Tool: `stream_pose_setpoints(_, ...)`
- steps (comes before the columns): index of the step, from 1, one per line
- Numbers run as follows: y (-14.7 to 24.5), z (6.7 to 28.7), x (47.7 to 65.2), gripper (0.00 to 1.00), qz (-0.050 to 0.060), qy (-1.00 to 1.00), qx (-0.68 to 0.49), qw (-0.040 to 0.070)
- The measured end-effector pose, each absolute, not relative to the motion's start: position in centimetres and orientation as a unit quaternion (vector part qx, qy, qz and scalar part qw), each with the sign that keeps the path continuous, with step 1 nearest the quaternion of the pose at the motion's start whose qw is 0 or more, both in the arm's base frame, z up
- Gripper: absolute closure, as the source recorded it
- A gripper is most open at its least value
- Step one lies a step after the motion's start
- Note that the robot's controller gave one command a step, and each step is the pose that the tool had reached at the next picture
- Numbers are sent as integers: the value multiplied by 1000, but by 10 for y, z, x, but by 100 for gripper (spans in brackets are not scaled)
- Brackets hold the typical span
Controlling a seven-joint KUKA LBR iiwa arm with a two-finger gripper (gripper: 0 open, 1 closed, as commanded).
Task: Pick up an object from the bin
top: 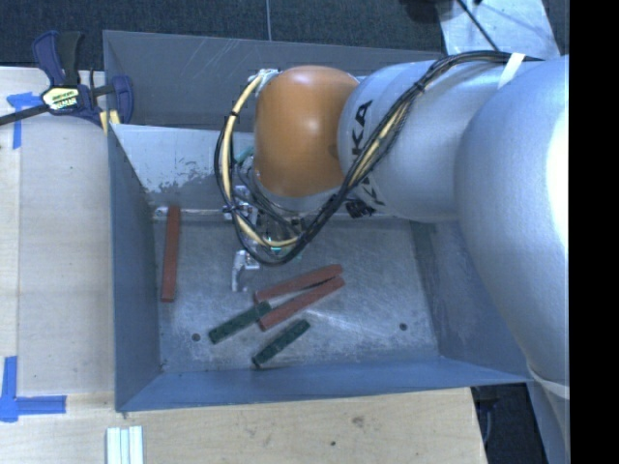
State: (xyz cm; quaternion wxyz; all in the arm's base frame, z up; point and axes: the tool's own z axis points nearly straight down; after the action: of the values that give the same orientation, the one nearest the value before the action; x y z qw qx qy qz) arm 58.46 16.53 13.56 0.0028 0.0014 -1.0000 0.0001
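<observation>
My gripper (242,272) hangs under the orange wrist cover, low over the bin floor left of centre. Just to its right lie two reddish-brown flat sticks (302,285) side by side, slanting up to the right. At their lower left end a dark green stick (235,325) continues the slant, and a second dark green stick (280,342) lies below it. The gripper is a little above and left of this group, with nothing seen in it.
A third reddish-brown stick (170,254) lies lengthwise along the bin's left wall. The big arm covers the bin's right and back part. Bare floor shows at the front right.
</observation>
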Motion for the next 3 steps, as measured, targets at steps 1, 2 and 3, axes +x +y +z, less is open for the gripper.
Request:
stream_pose_setpoints(1, 165, 140, 587, 0, -1, -1000, 0, -1)
stream_pose_setpoints(2, 122, 81, 542, 100, -4, -994, 112, -2)
stream_pose_setpoints(3, 122, 81, 542, 100, -4, -994, 112, -2)
